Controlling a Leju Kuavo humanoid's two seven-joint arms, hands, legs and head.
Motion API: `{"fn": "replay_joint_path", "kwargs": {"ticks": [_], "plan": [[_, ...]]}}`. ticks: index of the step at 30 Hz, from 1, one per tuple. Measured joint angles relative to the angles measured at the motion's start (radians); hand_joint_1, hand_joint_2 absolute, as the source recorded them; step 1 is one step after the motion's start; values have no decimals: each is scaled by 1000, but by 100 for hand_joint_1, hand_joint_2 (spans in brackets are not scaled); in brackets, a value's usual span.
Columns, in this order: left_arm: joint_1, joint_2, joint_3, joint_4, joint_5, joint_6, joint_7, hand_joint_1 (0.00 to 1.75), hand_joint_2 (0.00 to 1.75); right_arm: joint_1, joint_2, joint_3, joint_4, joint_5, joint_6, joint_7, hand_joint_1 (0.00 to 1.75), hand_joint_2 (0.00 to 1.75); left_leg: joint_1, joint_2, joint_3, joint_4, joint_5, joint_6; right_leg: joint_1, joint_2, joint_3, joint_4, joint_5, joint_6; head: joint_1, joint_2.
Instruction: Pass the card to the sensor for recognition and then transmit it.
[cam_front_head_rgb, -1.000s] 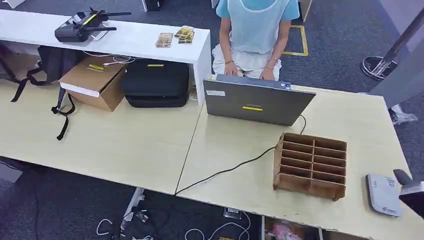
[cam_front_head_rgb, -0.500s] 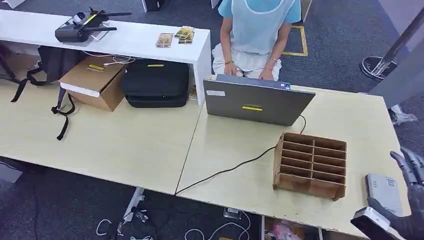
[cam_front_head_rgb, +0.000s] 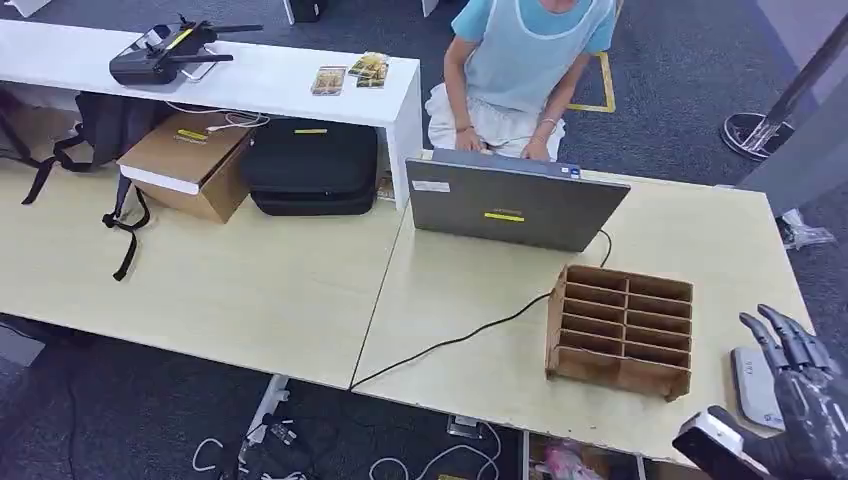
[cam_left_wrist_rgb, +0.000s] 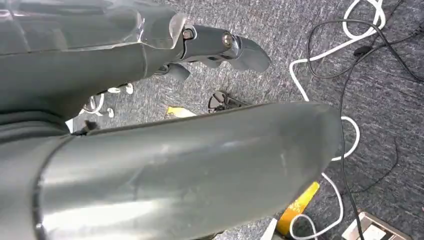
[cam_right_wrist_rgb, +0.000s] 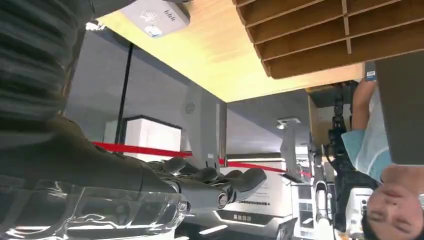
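Since 0.5 s before, the right hand (cam_front_head_rgb: 795, 400) had slid a little toward 9 o'clock in the head view, and the wrist camera had gone with it. The hand sat at about 5 o'clock of that view, over the near corner of the table (cam_front_head_rgb: 250, 290). Its dark fingers (cam_front_head_rgb: 790, 335) were spread and pointed toward 12 o'clock. The wrist camera, a flat dark piece with a white edge, was mounted at the thumb side of the hand, at 8 o'clock from the fingers, beyond the table's near edge. The sensor (cam_front_head_rgb: 755, 385), a pale grey flat box, lay on the table just beside the hand, at 1 o'clock from the wrist camera and apart from it. The right wrist view showed the same sensor (cam_right_wrist_rgb: 156, 15) lying on the light wood. A wooden rack (cam_front_head_rgb: 622, 330) with 2 columns of slots stood at 9 o'clock from the sensor. A grey laptop (cam_front_head_rgb: 515, 205) stood at 11 o'clock from the rack, with a black cable (cam_front_head_rgb: 450, 340) running from it toward 7 o'clock. A person (cam_front_head_rgb: 520, 70) sat behind the laptop at 12 o'clock. The left hand (cam_left_wrist_rgb: 215, 45) hung over grey carpet (cam_left_wrist_rgb: 310, 55) strewn with cords, its fingers loose and holding nothing.
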Motion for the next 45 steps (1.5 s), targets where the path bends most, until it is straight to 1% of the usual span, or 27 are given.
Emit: {"fn": "replay_joint_path", "kwargs": {"ticks": [7,11,14,17,19,23,28,30,32,33,38,44,45], "plan": [[0,0,14,0,1,-8,0,0,0,-45,-13,46,59,-2,30,0,0,175,0,0,0,0,0,0,0,1,0,0,0,0,0,0],[-2,0,22,0,-1,-12,0,0,0,-73,-19,78,94,-11,56,24,0,175,0,0,0,0,0,0,0,0,0,0,0,0,0,0],[-6,0,23,0,-10,-17,0,0,0,-85,-35,93,106,-32,84,51,0,175,0,0,0,0,0,0,0,0,0,0,0,0,0,0],[-11,2,24,0,-17,-18,0,0,0,-90,-51,101,113,-42,80,63,0,175,0,0,0,0,0,0,0,0,0,0,0,0,0,0],[-13,3,26,0,-19,-18,0,0,0,-93,-53,104,114,-35,45,55,0,175,0,0,0,0,0,0,0,1,0,0,0,0,0,0],[-12,5,34,0,-21,-18,0,0,0,-107,-49,115,117,4,-70,16,0,175,0,0,0,0,0,0,0,0,0,0,0,0,0,0],[-11,7,49,0,-23,-17,0,0,0,-123,-30,122,120,42,-171,-26,0,175,0,0,0,0,0,0,0,1,0,0,0,0,0,0],[-11,8,54,0,-24,-17,0,0,0,-134,-24,128,124,52,-198,-38,0,175,0,0,0,0,0,0,0,1,0,0,0,0,0,0],[-10,10,59,0,-24,-18,0,0,0,-143,-19,134,128,53,-206,-44,0,175,0,0,0,0,0,0,0,1,0,0,0,0,0,0],[-10,10,61,0,-24,-18,0,0,0,-146,-17,135,130,53,-204,-45,0,175,0,0,0,0,0,0,0,0,0,0,0,0,0,0],[-10,12,73,0,-34,-24,0,0,0,-149,-16,147,136,22,-99,1,0,175,0,0,0,0,0,0,0,0,0,0,0,0,0,0],[-10,10,75,0,-45,-20,0,0,0,-148,-27,151,136,-10,-16,38,0,175,0,0,0,0,0,0,0,1,0,0,0,0,0,0],[-11,10,75,0,-46,-18,0,0,0,-148,-29,151,136,-21,8,51,0,175,0,0,0,0,0,0,0,1,0,0,0,0,0,0]]}}
